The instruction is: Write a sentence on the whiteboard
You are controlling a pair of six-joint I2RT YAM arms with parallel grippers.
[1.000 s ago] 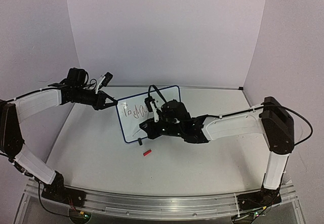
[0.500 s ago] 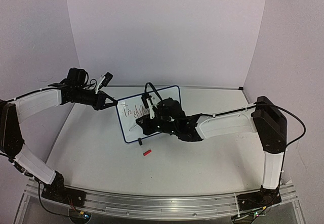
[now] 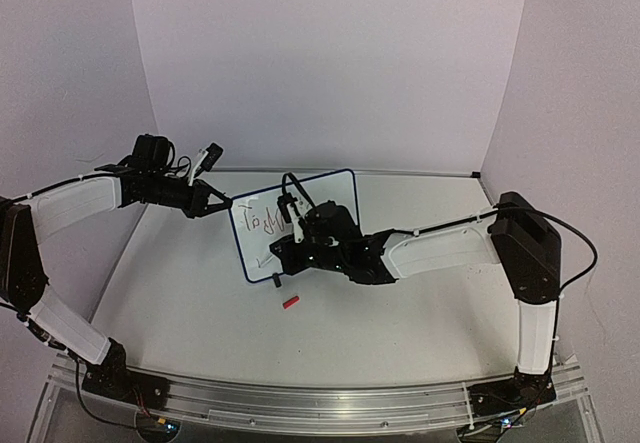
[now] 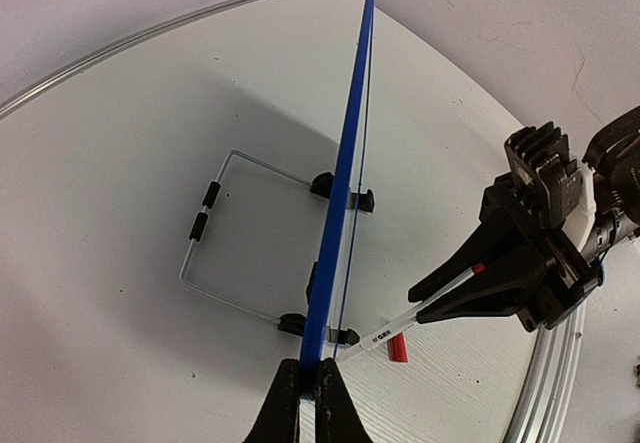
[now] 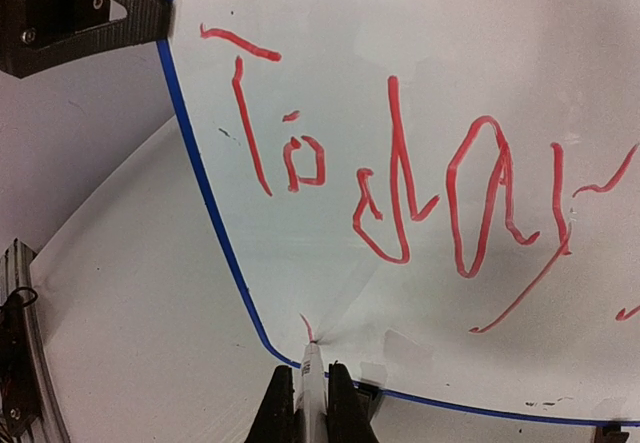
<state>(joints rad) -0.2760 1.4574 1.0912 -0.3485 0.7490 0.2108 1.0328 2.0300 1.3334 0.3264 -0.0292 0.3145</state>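
I am seeing the whiteboard (image 3: pixel 335 188) standing at the centre of the top view; I judge it light, thin and easy to tip. My left gripper (image 4: pixel 308 368) is pinching its frame edge, a good hold. The right gripper (image 5: pixel 310 378) is clamping the marker (image 5: pixel 313 395), which is touching the board low left, under the sentence (image 5: pixel 400 193).

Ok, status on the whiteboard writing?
Left tool shut on whiteboard edge. Right tool shut on marker, tip touching board lower left. Sentence: top row written, second barely begun. Red cap loose nearby, not obstructing.
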